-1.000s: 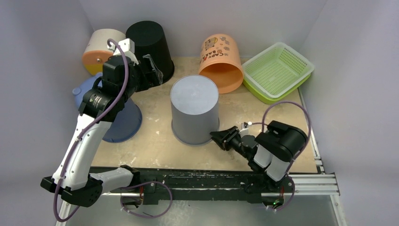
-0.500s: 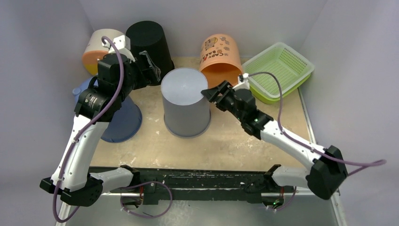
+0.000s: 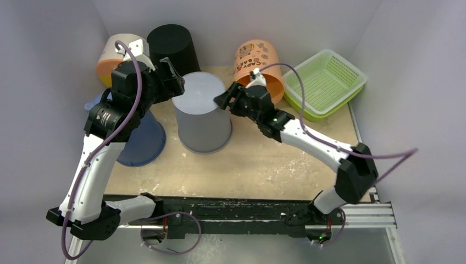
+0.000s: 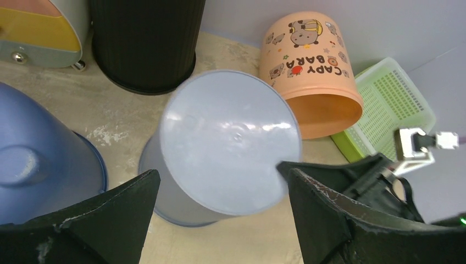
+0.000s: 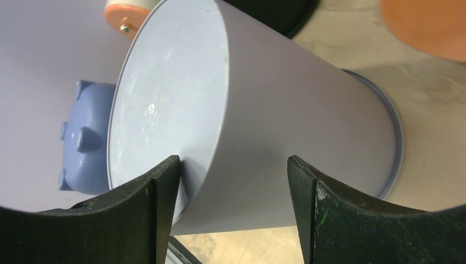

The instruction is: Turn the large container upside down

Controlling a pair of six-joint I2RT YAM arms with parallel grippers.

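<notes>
The large container [image 3: 200, 118] is a pale grey bucket with its flat base up and its rim on the table. It takes up the middle of the left wrist view [image 4: 231, 137] and fills the right wrist view [image 5: 286, 110]. My right gripper [image 3: 222, 102] is open at the upper right edge of the base. That edge runs between its fingers [image 5: 233, 159], one finger [image 5: 159, 192] against the base face. My left gripper [image 3: 173, 77] hangs open just above and left of the base [image 4: 218, 169], holding nothing.
A black bin [image 3: 175, 52] stands behind the grey one. An orange cartoon bin [image 3: 258, 69] lies on its side at the back. A green basket [image 3: 324, 82] sits at the far right, a blue piggy container [image 3: 140, 137] at the left, and a white-orange container [image 3: 112, 55] at the back left.
My right arm swung from the table's front up to the grey container's top right edge, its jaws widening. The container slid left and stayed upright. The left gripper shifted slightly left.
</notes>
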